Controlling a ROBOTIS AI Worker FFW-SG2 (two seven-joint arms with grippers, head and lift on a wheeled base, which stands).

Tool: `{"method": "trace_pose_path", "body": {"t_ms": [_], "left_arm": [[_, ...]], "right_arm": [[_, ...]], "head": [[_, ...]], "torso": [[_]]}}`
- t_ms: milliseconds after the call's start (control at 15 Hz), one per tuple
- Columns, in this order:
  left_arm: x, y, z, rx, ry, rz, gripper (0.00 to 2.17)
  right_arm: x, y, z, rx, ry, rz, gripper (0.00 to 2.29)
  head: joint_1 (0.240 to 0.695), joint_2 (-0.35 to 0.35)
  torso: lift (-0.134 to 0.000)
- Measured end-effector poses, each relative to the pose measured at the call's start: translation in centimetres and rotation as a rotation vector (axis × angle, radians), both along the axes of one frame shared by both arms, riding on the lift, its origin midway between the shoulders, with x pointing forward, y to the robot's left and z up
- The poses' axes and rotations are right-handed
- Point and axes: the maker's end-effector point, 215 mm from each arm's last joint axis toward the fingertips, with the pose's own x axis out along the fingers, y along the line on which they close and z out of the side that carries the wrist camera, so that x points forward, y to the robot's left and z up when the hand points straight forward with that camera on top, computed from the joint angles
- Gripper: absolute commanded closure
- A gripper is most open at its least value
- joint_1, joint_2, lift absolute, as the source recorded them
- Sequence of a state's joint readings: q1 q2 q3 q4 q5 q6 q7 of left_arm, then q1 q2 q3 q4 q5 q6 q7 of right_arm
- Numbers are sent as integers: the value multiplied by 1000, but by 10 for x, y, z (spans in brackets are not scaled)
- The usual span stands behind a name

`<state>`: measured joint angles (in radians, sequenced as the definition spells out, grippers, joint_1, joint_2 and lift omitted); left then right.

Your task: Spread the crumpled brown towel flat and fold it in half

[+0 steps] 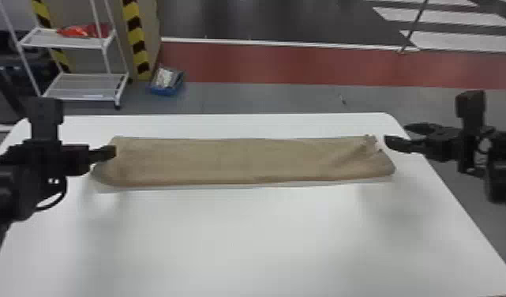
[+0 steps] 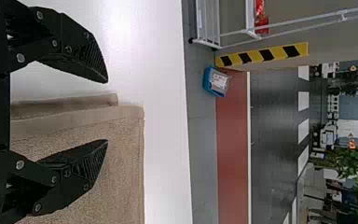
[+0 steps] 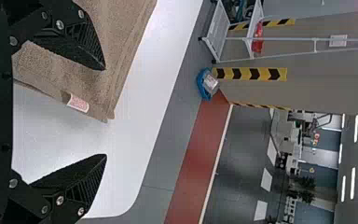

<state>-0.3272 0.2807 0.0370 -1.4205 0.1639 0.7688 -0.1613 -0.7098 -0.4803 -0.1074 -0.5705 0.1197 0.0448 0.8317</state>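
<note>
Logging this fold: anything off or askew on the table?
Yes: the towel has diagonal creases and an uneven far corner at its right end, by the right tool; odd against its smoother middle. No spill visible.

A white tabletop (image 1: 263,237) with rounded far corners spans the foreground. Beyond its far left stands a white metal shelf rack (image 1: 46,38), a bright red item (image 1: 80,31) on its upper shelf. Beside the rack, yellow-and-black hazard tape (image 1: 136,37) runs up a beige wall (image 1: 150,31). Near the tape's foot, a blue tray (image 1: 163,91) with pale contents sits on the grey floor (image 1: 244,98). Farther back lie a red floor band (image 1: 283,65), a white line (image 1: 263,42) and white floor stripes (image 1: 461,41); the left wrist view shows green foliage (image 2: 356,163).
</note>
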Motion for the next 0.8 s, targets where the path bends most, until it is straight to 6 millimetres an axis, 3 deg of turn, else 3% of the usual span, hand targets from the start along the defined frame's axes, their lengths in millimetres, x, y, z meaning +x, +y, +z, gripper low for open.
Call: {"method": "trace_pose_path", "body": {"t_ms": [400, 800], "left_arm": [[-2, 1, -4, 18, -3, -5, 515], [-25, -4, -21, -32, 48, -24, 518]], "right_arm": [[-2, 29, -46, 149, 6, -129, 383], [-19, 14, -62, 181, 92, -150, 471]], "head": [[695, -70], [695, -84]], "torso": [[-125], [-125]]}}
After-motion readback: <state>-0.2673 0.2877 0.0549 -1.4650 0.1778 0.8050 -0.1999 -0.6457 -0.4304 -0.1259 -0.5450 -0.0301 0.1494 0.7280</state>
